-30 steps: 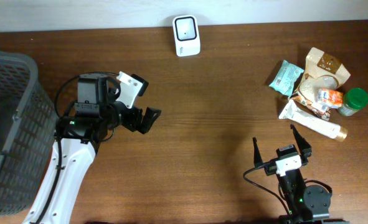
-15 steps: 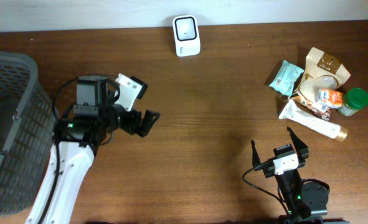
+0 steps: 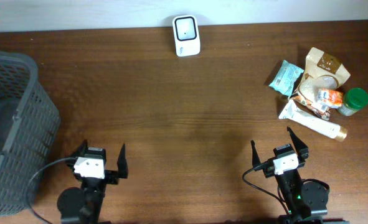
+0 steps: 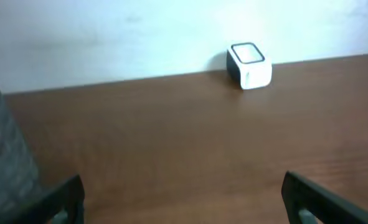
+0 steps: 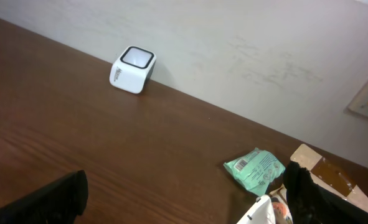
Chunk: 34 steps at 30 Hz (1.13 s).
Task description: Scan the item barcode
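Both grippers stand wide open and hold nothing. Seen from overhead, the left gripper [image 3: 101,155] sits low at the near edge of the table [image 3: 190,124], and the right gripper [image 3: 276,148] sits at the same edge further right. Each one's dark fingers point towards the far side.

The table is dark brown wood with a plain grain. A white wall [image 5: 233,37] runs along its far edge. A grey mesh basket [image 3: 12,124] fills the left end, just beside the left gripper.

The scanner [image 3: 186,35] is a small white box with a dark-rimmed window on top. It stands at the far edge against the wall, well apart from both grippers and roughly between their lines of sight.

The goods lie in a loose heap at the far right, ahead of the right gripper and to its right:
- A teal packet [image 3: 286,76] lies on the scanner side of the heap.
- A brown bag [image 3: 324,65] lies behind it, overlapped by an orange pouch [image 3: 329,98].
- A green-lidded jar [image 3: 356,101] stands at the outer edge.
- A white tube [image 3: 311,121] lies slantwise and is nearest the right gripper, though clear of its fingers.

The left gripper is well apart from all of these.
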### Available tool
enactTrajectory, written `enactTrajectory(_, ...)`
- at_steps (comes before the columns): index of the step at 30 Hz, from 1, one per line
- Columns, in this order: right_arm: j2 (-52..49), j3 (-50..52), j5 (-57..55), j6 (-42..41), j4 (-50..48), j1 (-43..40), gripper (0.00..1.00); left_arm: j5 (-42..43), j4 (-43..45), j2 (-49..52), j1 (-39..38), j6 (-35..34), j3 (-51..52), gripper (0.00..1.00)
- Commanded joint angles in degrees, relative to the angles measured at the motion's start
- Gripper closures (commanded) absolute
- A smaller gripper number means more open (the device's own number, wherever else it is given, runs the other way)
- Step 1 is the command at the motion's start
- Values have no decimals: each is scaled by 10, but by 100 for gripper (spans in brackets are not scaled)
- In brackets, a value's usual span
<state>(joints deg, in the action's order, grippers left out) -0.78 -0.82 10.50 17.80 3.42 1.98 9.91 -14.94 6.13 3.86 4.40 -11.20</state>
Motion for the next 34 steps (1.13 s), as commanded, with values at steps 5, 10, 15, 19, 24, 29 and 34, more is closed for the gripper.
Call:
enactTrajectory(5,4,5,5,-2,1,3,2,-29,75,-58,8,-23,91,1)
enactTrajectory(10,4,5,5,-2,1,3,2,-37,111,-58,8,-23,107,1)
enactTrajectory(15,4,5,5,-2,1,3,2,-37,110,-58,8,-23,107,1)
enactTrajectory(19,4,5,5,-2,1,3,2,-37,110,-58,8,-23,107,1)
enactTrajectory(24,4,5,5,-2,1,3,2,-37,110,-58,8,-23,107,1)
enactTrajectory(29,4,5,5,-2,1,3,2,-37,110,-58,8,-23,107,1)
enactTrajectory(34,4,5,5,-2,1,3,2,-37,110,-58,8,-23,107,1)
